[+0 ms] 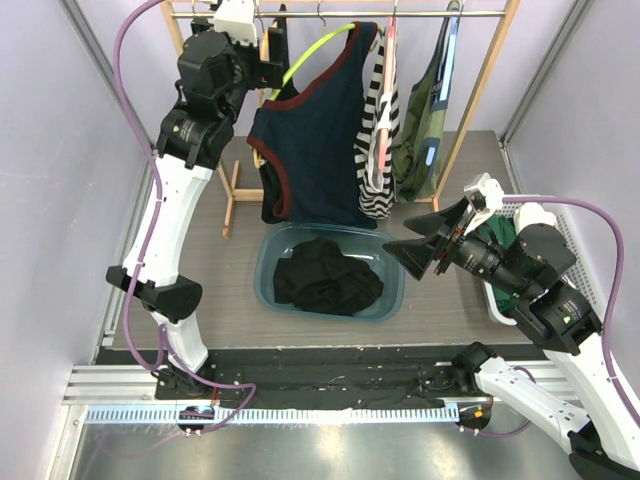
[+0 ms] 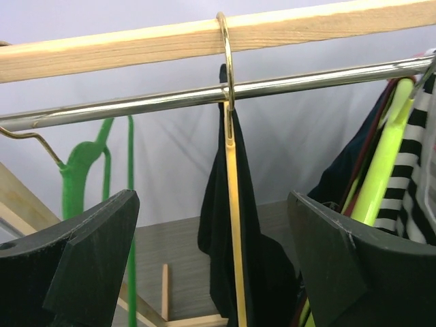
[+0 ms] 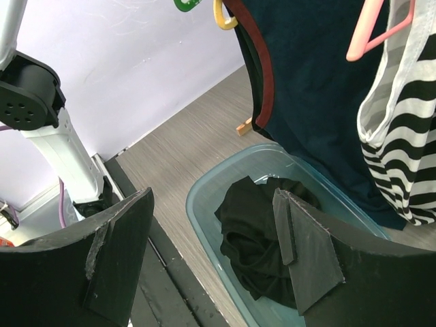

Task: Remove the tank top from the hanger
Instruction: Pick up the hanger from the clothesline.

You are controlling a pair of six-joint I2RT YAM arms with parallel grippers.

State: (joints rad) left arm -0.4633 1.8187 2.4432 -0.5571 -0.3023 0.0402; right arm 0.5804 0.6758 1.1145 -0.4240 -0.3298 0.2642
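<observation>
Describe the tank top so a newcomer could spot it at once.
Start at the wooden rack across the back. The tank top hangs mid-rack on a lime hanger, above the tub. It alone is navy with maroon trim, unlike the striped top beside it.

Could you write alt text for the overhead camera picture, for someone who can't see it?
A navy tank top with maroon trim hangs on a yellow-green hanger from a clothes rail, beside a striped top. The left gripper is raised, open, next to its shoulder; the right gripper, also open, hovers by a blue tub holding black clothes.
</observation>
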